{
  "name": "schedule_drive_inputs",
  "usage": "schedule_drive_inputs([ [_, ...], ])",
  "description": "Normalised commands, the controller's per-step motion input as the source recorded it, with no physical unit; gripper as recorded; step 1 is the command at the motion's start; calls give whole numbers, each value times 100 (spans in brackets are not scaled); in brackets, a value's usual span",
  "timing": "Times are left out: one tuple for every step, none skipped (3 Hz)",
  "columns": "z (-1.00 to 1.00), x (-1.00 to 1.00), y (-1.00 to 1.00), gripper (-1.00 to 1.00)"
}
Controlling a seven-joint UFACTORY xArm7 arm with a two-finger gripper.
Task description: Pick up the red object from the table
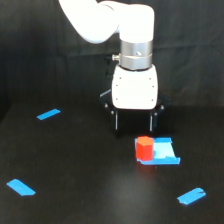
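Exterior view: end effector (134,121), fingers apart and empty, hangs behind the red block (145,148); seemingly light, rigid, best pinched across its sides.

Dim, soft-focus, dark low-contrast background

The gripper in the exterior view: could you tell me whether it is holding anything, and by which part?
Nothing is held. The gripper hangs open above the table, and the red object sits below its fingertips, ungrasped.
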Motion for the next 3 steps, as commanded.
schedule_drive_inputs([
  [3, 14, -74, 95],
  [-27, 12, -67, 93],
  [-28, 1, -56, 97],
])
